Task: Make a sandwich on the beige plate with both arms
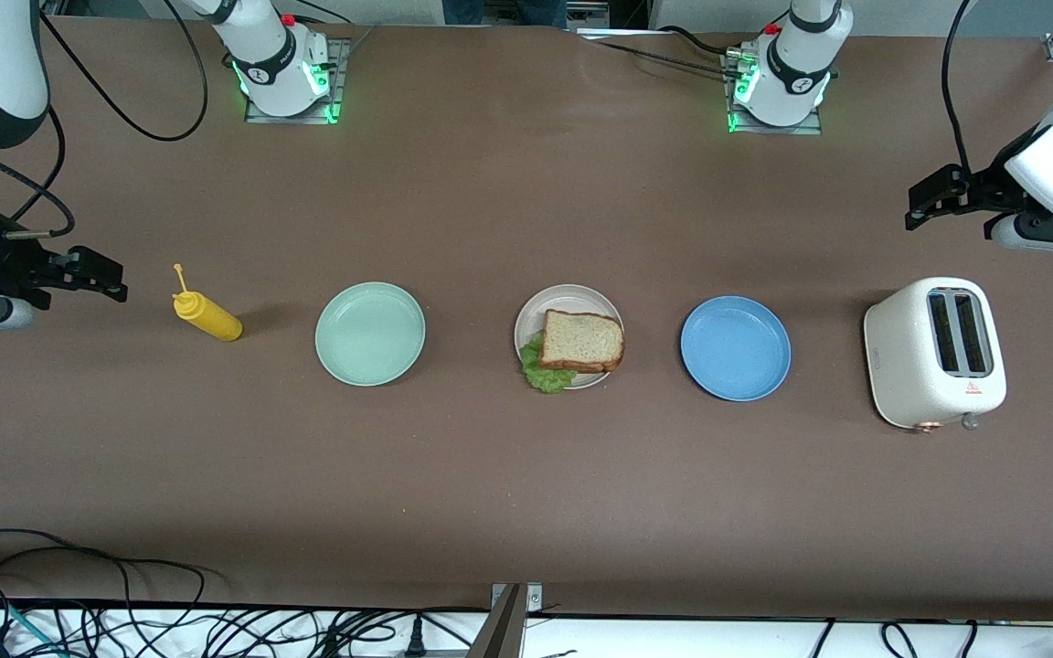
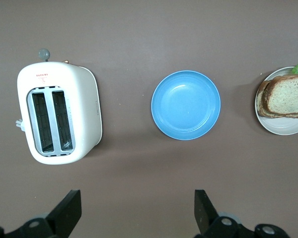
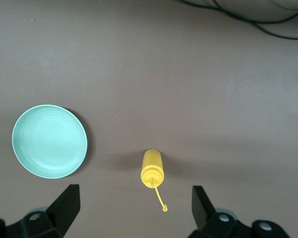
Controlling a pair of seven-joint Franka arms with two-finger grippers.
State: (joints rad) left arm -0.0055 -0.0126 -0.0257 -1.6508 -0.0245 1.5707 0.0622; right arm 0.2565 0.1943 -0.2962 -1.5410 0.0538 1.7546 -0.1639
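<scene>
I see the sandwich (image 1: 581,341) flat on the beige plate (image 1: 534,315), lettuce poking toward the front camera; left gripper (image 2: 138,210) and right gripper (image 3: 135,208) both spread wide, empty.

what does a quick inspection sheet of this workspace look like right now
surface: brown table, no spills seen
job's things: sandwich on beige plate, lettuce sticking out over the rim
clutter: mint green plate, blue plate, yellow squeeze bottle standing upright, white toaster with empty slots
grippers: left gripper open, up near the toaster; right gripper open, up near the bottle; both hold nothing
cables: black cables along the table edge nearest the front camera
surroundings: someone's legs behind the far table edge
</scene>
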